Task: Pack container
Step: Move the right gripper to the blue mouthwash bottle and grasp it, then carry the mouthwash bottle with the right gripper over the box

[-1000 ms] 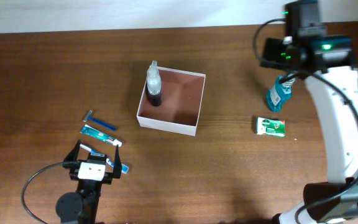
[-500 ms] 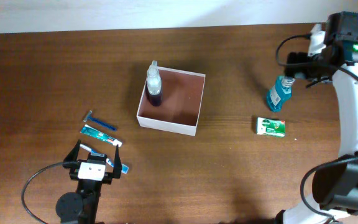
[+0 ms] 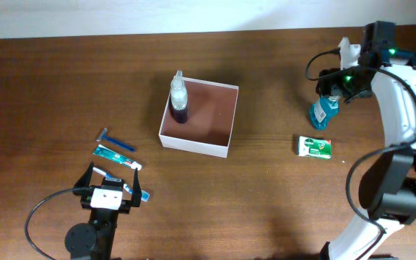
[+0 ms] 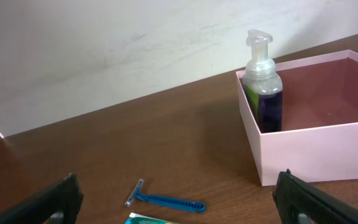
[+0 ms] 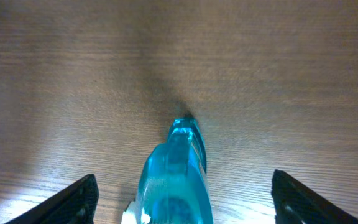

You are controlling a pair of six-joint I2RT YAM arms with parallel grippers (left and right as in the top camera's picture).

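Note:
The container (image 3: 226, 133) is a square white box with a pinkish inside at the table's middle; it also shows in the left wrist view (image 4: 303, 140). A clear pump bottle (image 3: 178, 98) with dark liquid stands inside at its left side. My right gripper (image 3: 332, 88) is open above a blue bottle (image 3: 321, 112), its fingers wide on either side of the bottle (image 5: 176, 171). My left gripper (image 3: 112, 189) is open and empty near the front left edge, with a blue razor (image 4: 163, 200) in front of it.
A blue razor (image 3: 117, 141), a green-white tube (image 3: 116, 156) and a toothbrush lie at the front left. A green-white box (image 3: 315, 147) lies right of the container, below the blue bottle.
My right arm has swung and come down over the blue bottle, fingers now straddling it. The left arm and the container have not moved.

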